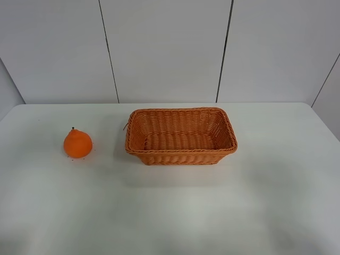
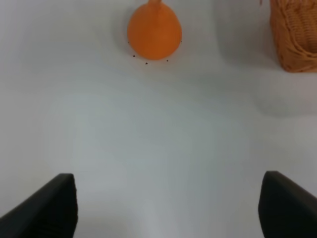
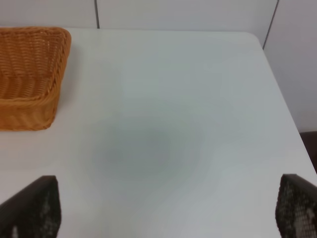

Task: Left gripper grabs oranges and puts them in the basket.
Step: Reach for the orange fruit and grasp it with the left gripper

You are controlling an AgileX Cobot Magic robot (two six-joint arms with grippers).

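Observation:
The orange [image 1: 77, 143] sits upright on the white table at the left, with a knob and dark stem on top. It also shows in the left wrist view [image 2: 154, 30]. The wicker basket [image 1: 180, 154] stands empty at the table's middle, to the right of the orange; its corner shows in the left wrist view [image 2: 293, 34]. My left gripper [image 2: 168, 208] is open and empty, its dark fingertips [image 2: 47, 208] spread wide, well short of the orange. My right gripper [image 3: 168, 210] is open and empty over bare table right of the basket [image 3: 29, 106]. No arm shows in the high view.
The white table [image 1: 212, 212] ends at a grey panelled wall [image 1: 164, 48] behind. Its right edge and far right corner show in the right wrist view [image 3: 292, 114]. A few tiny dark specks [image 2: 146, 63] lie by the orange.

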